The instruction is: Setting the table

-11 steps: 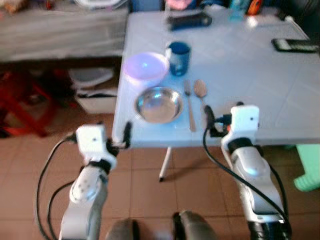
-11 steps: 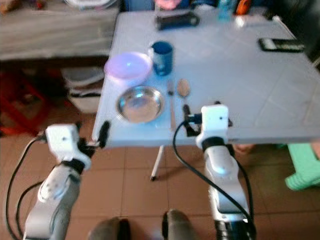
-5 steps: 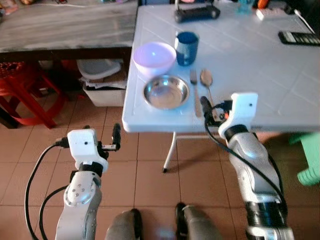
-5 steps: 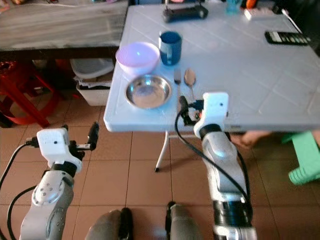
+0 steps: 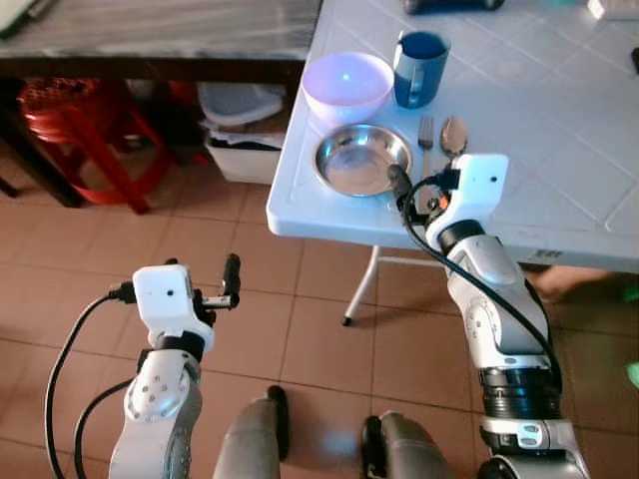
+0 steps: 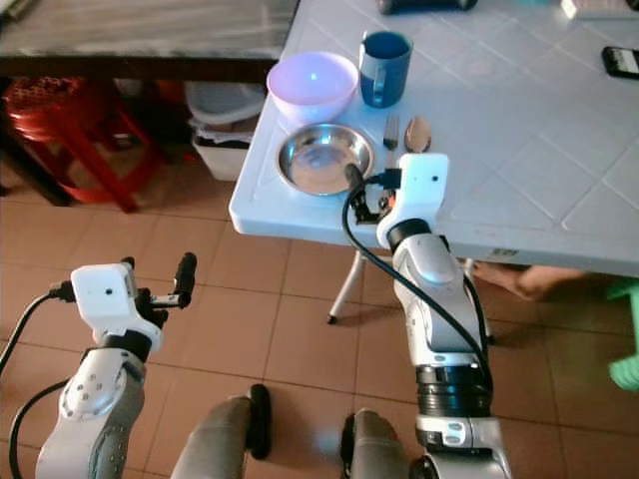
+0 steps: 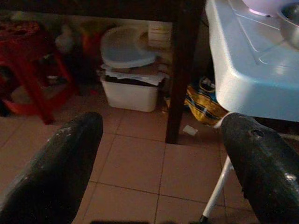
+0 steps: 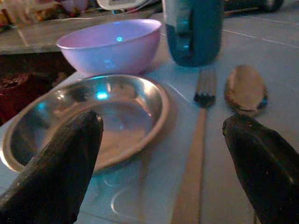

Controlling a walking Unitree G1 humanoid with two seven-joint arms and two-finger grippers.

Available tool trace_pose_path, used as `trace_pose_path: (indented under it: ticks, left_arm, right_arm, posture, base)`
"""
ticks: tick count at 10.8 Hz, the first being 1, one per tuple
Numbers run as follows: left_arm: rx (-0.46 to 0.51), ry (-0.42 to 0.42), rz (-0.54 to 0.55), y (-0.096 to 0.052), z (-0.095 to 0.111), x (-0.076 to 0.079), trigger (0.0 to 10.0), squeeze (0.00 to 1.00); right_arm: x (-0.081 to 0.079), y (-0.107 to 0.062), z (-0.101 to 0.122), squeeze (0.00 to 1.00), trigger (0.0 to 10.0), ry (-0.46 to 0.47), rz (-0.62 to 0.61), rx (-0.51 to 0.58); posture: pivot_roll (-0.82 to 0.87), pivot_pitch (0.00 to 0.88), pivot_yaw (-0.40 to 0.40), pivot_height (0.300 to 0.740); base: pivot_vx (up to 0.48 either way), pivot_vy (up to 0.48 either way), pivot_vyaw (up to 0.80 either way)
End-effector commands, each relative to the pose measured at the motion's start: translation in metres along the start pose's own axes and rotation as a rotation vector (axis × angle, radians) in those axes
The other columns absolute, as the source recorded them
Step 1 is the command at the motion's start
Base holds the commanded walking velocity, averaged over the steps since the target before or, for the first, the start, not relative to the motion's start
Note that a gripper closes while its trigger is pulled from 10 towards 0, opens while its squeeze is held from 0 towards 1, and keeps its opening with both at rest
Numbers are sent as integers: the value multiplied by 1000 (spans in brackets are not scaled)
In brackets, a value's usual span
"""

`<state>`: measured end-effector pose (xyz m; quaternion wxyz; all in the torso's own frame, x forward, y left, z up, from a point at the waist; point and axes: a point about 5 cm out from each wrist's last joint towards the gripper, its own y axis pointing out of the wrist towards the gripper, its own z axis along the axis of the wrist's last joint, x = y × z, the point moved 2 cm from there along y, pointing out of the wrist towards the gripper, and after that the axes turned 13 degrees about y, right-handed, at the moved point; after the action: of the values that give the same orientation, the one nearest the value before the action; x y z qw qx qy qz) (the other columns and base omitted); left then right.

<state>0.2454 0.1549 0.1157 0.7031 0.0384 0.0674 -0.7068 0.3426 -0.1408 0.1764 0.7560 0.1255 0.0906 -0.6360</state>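
Observation:
On the white table [image 5: 559, 190] near its front left corner lie a steel plate [image 5: 361, 160], a fork [image 5: 423, 140] and a spoon [image 5: 453, 138]. Behind them stand a lilac bowl [image 5: 346, 85] and a blue mug [image 5: 419, 68]. My right gripper [image 5: 404, 195] hovers low over the table's front edge, open and holding nothing. In the right wrist view the plate [image 8: 88, 116] lies by one finger and the fork [image 8: 198, 121] between the two. My left gripper [image 5: 225, 289] hangs open over the tiled floor, left of the table and about level with its top.
A dark wooden table [image 5: 160, 30] stands to the left, with a red stool [image 5: 90, 130] and a white bin [image 5: 250, 155] beneath it. The white table's leg [image 5: 359, 294] slants down to the floor. A person's bare foot [image 5: 569, 279] shows under the table's edge.
The camera has tilted and shifted, so the table sits higher and further right. My left gripper, earlier at the table's corner, is now away from it. My right gripper has edged toward the plate.

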Motion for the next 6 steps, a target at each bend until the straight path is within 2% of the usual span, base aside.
trace_pose_path:
  ticks: [1, 2, 3, 5, 6]
  left_arm:
    - [16, -1, 4, -2, 5, -3, 10000, 0]
    - [25, 0, 0, -2, 7, -2, 10000, 0]
    - [31, -8, -7, -1, 8, -1, 10000, 0]
    - [47, -16, 4, -1, 12, -4, 10000, 0]
    - [54, -23, 14, -1, 14, -6, 10000, 0]
  right_arm:
    - [-3, -4, 3, 0, 10000, 5, 23, 15]
    - [-4, -8, 4, 0, 10000, -10, 29, 31]
    - [-6, -10, 6, 0, 10000, -22, 34, 46]
    - [-14, -24, 19, 0, 10000, -82, 41, 109]
    - [-15, -33, 20, 0, 10000, -94, 28, 115]
  posture:
    - [33, 233, 63, 740]
    - [31, 233, 63, 740]
    - [25, 231, 62, 740]
    - [15, 192, 50, 740]
    - [8, 168, 45, 740]
  base:
    - [0, 0, 0]
    - [0, 0, 0]
    - [266, 0, 0]
    - [307, 0, 522]
    - [300, 0, 0]
